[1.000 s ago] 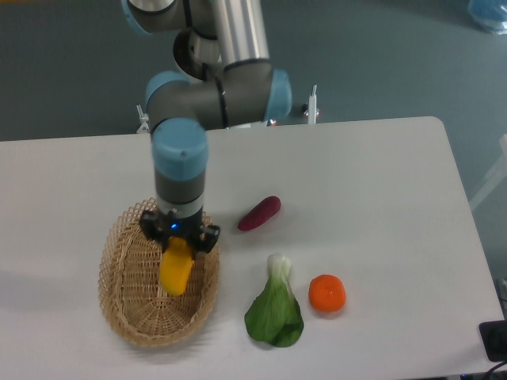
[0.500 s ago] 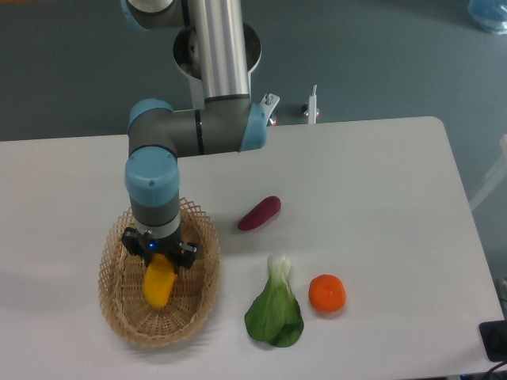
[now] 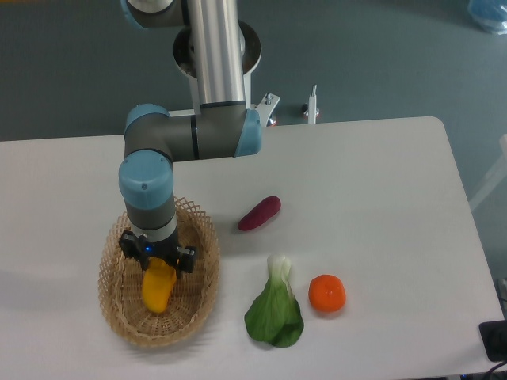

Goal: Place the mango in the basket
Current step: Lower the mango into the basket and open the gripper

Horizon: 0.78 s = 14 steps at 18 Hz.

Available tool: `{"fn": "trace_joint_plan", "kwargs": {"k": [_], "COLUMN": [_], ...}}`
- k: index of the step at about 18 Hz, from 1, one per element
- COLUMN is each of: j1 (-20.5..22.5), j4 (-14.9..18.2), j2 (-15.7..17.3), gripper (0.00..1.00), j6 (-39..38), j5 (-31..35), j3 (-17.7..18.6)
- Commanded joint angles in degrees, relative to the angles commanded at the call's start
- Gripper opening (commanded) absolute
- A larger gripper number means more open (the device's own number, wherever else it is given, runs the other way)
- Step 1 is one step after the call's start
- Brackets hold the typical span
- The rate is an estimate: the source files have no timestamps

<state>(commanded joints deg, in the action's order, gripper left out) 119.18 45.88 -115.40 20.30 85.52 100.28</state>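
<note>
Since a second ago my arm has swung left and come lower: the gripper [image 3: 158,261] was a little right of the middle of the basket [image 3: 119,313] then, and now it hangs over the middle of it, with the mango [image 3: 158,286] carried along and now deeper between the wicker walls. I read the fingers as spread at the top end of the mango, wider than the fruit; I cannot tell from this view whether its lower end touches the weave of the basket floor.

So I judge I am at the tail of the placing step, fruit inside the rim and let go. Next I need only to lift straight up, clear of the lattice rim. The purple sweet potato [image 3: 260,213], the bok choy [image 3: 274,310] and the tangerine [image 3: 326,293] lie to the right on the table [image 3: 372,190], well apart from the basket.
</note>
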Motion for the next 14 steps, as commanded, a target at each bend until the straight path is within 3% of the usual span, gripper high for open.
{"fn": "trace_joint_plan", "kwargs": {"k": [8,14], "j1": [0.8,1.4], "j4": [0.3,0.3], "j2": [0.9,2.3], "gripper": [1.00,1.00], "j6": [0.8,0.8], "j5": [1.4,2.4], "j3": [-2.6,-1.9]}}
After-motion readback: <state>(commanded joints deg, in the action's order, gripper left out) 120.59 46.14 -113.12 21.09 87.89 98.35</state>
